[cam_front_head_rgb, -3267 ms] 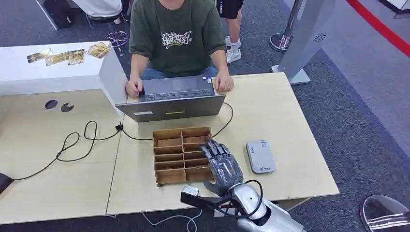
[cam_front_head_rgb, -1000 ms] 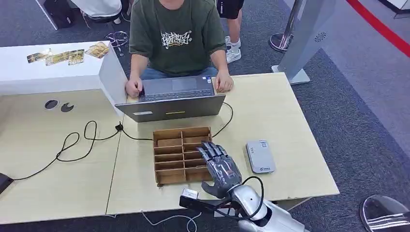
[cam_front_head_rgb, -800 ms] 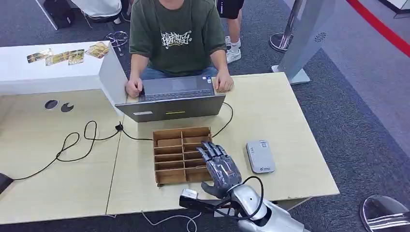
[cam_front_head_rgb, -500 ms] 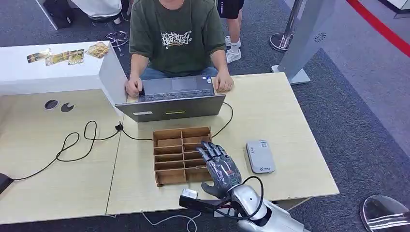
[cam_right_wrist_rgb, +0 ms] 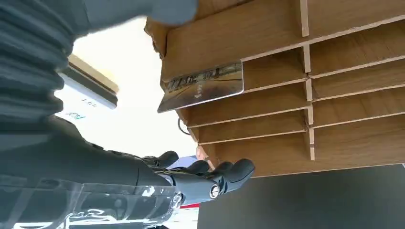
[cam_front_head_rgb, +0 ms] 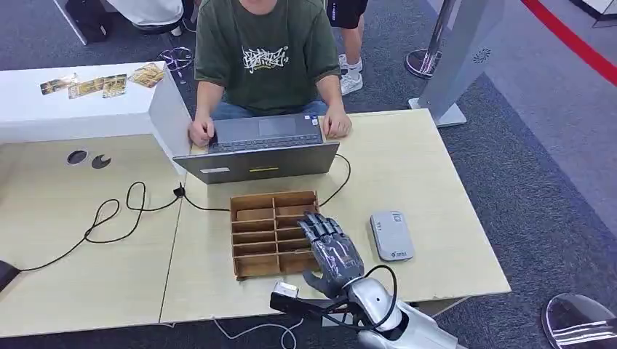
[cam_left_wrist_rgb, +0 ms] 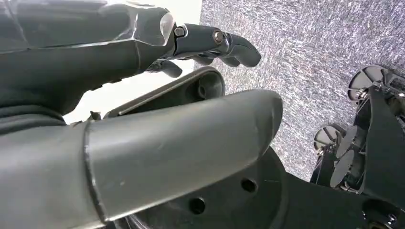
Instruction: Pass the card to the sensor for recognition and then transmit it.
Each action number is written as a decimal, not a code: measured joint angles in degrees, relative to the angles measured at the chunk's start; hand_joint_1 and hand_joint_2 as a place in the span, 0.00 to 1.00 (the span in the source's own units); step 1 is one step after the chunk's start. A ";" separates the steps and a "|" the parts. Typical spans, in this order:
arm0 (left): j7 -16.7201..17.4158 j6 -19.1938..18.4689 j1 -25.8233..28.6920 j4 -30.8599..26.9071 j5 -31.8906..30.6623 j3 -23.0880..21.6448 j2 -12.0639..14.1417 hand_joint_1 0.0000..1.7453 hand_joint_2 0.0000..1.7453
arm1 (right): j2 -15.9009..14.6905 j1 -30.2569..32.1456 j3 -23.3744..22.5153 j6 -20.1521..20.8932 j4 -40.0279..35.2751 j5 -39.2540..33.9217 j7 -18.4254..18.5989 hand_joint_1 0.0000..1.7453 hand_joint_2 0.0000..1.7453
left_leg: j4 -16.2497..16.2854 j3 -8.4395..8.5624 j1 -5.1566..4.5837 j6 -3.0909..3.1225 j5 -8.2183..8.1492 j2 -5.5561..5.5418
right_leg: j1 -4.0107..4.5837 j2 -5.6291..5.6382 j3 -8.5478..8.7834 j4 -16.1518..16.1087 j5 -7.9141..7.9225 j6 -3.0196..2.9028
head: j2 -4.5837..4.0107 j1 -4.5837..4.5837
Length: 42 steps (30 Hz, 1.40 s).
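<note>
Fingers (cam_front_head_rgb: 319,225) of our right hand (cam_front_head_rgb: 331,251) reach spread and empty over the wooden organizer (cam_front_head_rgb: 255,236), where the card (cam_right_wrist_rgb: 203,85) stands in a compartment near them. We judge the grasp needs a thumb-and-finger pinch on its free edge, lifting straight out before swinging to the sensor (cam_front_head_rgb: 391,235) just beside; our left hand (cam_left_wrist_rgb: 143,95) hangs fully open, holding nothing.
</note>
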 joint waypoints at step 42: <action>0.13 0.07 0.00 0.00 0.09 -0.02 0.02 0.00 0.00 | 0.00 0.16 0.00 -2.52 -0.15 -0.94 -0.48 0.91 1.00 | 0.00 0.00 0.00 0.00 0.00 0.00 | 0.00 0.00 0.00 0.00 0.00 0.00 | 0.00 0.00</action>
